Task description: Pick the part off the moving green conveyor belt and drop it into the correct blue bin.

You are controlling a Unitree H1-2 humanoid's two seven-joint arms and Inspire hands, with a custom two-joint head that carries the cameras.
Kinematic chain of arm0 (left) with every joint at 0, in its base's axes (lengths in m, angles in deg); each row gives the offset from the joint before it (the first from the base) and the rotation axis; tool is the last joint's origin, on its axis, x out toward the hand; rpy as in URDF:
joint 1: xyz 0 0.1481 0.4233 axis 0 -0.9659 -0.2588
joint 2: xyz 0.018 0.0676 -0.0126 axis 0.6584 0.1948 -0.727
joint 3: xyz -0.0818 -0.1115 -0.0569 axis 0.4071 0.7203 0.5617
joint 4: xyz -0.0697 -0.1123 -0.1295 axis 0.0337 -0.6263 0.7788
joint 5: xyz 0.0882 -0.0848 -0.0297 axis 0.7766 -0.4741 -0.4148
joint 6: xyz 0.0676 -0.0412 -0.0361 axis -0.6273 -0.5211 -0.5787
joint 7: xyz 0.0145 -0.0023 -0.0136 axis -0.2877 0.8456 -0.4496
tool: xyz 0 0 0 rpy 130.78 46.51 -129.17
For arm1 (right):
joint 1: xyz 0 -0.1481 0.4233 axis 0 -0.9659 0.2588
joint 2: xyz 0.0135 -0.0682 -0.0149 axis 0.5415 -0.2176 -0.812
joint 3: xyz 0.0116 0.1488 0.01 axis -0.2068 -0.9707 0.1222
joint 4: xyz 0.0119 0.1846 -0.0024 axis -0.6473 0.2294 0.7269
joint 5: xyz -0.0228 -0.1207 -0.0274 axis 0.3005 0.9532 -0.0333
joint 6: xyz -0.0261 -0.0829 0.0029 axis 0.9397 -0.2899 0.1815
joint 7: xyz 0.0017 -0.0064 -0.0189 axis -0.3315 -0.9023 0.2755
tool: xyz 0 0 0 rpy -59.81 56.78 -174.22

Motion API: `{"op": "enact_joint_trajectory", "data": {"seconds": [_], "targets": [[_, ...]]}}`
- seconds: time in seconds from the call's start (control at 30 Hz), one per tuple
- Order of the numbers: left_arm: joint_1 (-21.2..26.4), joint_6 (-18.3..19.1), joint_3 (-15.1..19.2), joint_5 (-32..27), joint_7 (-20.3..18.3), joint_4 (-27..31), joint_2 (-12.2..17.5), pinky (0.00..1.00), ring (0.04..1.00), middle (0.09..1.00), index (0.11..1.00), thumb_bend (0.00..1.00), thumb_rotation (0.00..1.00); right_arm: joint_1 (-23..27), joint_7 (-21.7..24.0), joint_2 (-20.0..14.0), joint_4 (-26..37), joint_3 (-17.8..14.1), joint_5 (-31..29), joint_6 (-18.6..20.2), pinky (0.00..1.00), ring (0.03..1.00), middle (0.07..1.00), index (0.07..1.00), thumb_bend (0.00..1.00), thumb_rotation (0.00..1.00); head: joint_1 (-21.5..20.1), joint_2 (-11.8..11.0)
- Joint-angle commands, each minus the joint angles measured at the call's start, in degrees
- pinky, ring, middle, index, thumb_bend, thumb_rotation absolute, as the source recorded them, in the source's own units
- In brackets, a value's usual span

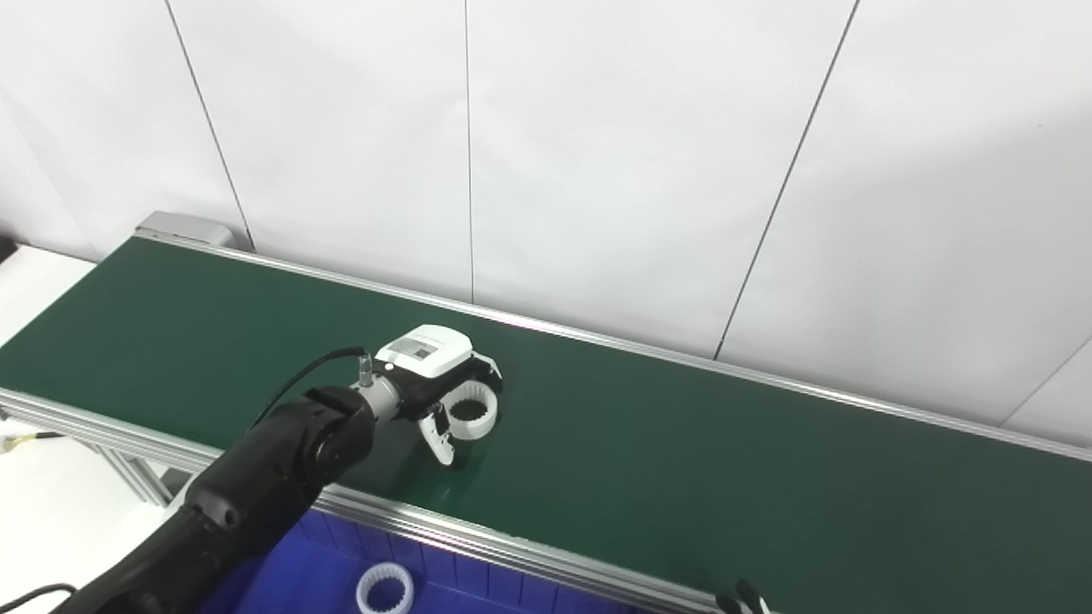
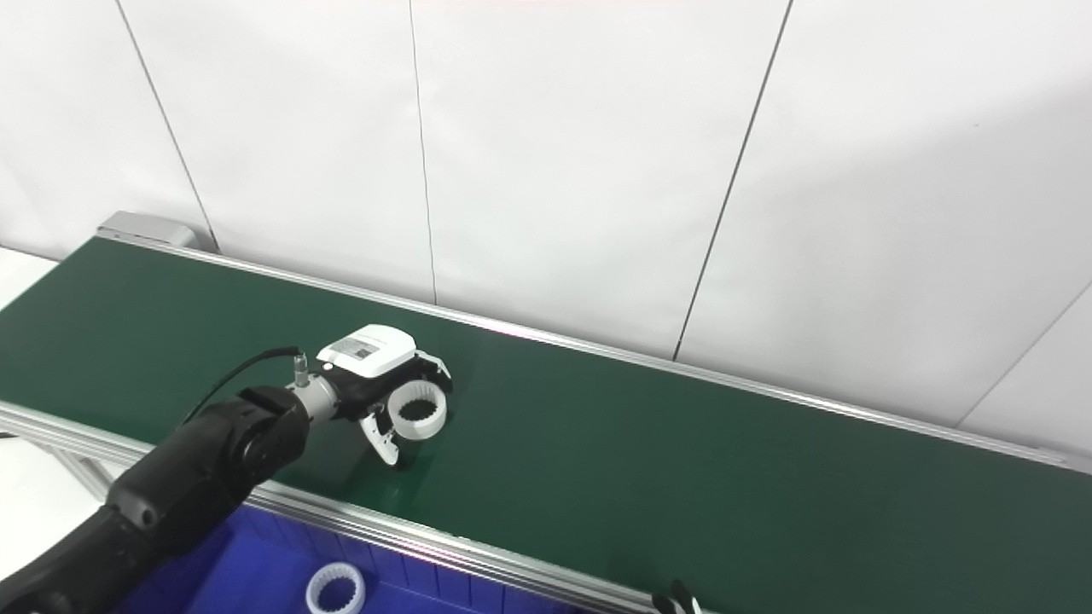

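Observation:
A white toothed ring (image 1: 472, 411) lies on the green conveyor belt (image 1: 682, 460), about midway across its width. My left hand (image 1: 444, 384), with a white back plate, reaches over the belt from the lower left. Its fingers curl over the far side of the ring and its thumb (image 1: 440, 439) stands open, off the near side. The ring sits low, at the belt's surface. The same open hand shows in the right eye view (image 2: 416, 413). Only the dark fingertips of my right hand (image 1: 740, 599) show at the bottom edge.
A blue bin (image 1: 307, 571) with dividers sits below the belt's front rail (image 1: 512, 541). It holds another white toothed ring (image 1: 386, 588). A white wall runs behind the belt. A white table surface (image 1: 34, 273) lies at the far left.

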Motion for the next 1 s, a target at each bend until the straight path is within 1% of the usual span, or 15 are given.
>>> {"op": "enact_joint_trajectory", "data": {"seconds": [0.0,0.03,0.1,0.17,0.2,0.23,0.27,0.3,0.37,0.47,0.6,0.7,0.97], "targets": [[1.5,-1.4,-0.4,1.9,4.0,-0.6,0.3,0.65,0.701,0.76,0.72,0.84,0.0,-0.2,0.2,0.0,1.7,0.3,-0.2,-2.9,0.77,0.859,0.898,0.953,0.25,0.88,-0.1,0.0],[1.6,-1.8,-0.9,2.8,5.6,-1.8,0.1,0.65,0.7,0.76,0.718,0.84,0.0,-0.2,0.1,0.0,1.7,0.3,-0.2,-2.9,0.78,0.859,0.898,0.953,0.25,0.88,-0.1,0.0],[1.8,-2.6,-1.8,4.1,8.8,-4.1,-0.3,0.64,0.68,0.732,0.682,0.81,0.0,-0.3,0.0,0.1,1.7,0.2,-0.1,-3.0,0.77,0.857,0.896,0.95,0.25,0.87,-0.2,0.1],[2.0,-3.6,-2.4,4.5,11.5,-5.9,-0.6,0.61,0.633,0.672,0.643,0.78,0.0,-0.4,0.0,0.2,1.7,0.2,-0.1,-3.0,0.76,0.853,0.894,0.951,0.26,0.87,-0.2,0.1],[2.2,-4.7,-2.6,4.2,13.1,-7.1,-0.8,0.6,0.623,0.66,0.636,0.77,0.0,-0.4,-0.1,0.2,1.7,0.1,0.1,-3.0,0.76,0.852,0.893,0.951,0.26,0.87,-0.2,0.1],[2.4,-5.8,-2.8,4.1,14.9,-8.6,-1.0,0.58,0.539,0.563,0.581,0.64,0.0,-0.4,-0.2,0.2,1.7,0.1,0.2,-3.0,0.76,0.851,0.892,0.949,0.26,0.87,-0.2,0.1],[2.6,-6.7,-3.1,4.3,16.6,-10.0,-1.2,0.56,0.495,0.511,0.554,0.57,0.0,-0.5,-0.2,0.2,1.7,0.2,0.3,-3.0,0.76,0.849,0.891,0.948,0.26,0.87,-0.3,0.1],[2.8,-7.2,-3.4,4.5,17.9,-11.0,-1.3,0.51,0.446,0.467,0.538,0.52,0.0,-0.5,-0.3,0.2,1.7,0.2,0.3,-3.0,0.76,0.848,0.89,0.948,0.26,0.87,-0.3,0.2],[3.0,-8.4,-3.9,4.7,19.7,-12.3,-1.3,0.49,0.424,0.453,0.532,0.51,0.0,-0.6,-0.2,0.3,1.9,0.2,0.3,-3.0,0.76,0.849,0.89,0.948,0.26,0.87,-0.3,0.2],[2.8,-8.6,-4.2,3.9,20.1,-12.3,-1.3,0.46,0.405,0.452,0.531,0.5,0.0,-0.6,-0.1,0.2,2.0,0.2,0.1,-3.0,0.76,0.851,0.891,0.948,0.26,0.87,-0.3,0.3],[2.7,-8.8,-4.4,3.7,20.3,-12.2,-1.4,0.47,0.41,0.456,0.529,0.5,0.0,-0.6,0.1,0.2,2.0,0.1,-0.2,-3.0,0.77,0.856,0.894,0.949,0.26,0.87,-0.3,0.3],[2.6,-8.7,-4.2,3.3,20.1,-11.9,-1.4,0.48,0.41,0.457,0.531,0.5,0.0,-0.6,0.1,0.0,1.9,0.1,-0.1,-3.0,0.76,0.852,0.893,0.951,0.26,0.87,-0.2,0.3],[2.6,-8.8,-3.9,2.1,18.7,-10.5,-1.1,0.46,0.406,0.458,0.534,0.5,0.0,-0.5,0.0,-0.1,2.0,0.0,0.0,-3.0,0.76,0.849,0.891,0.95,0.25,0.86,-0.2,0.4]]}}
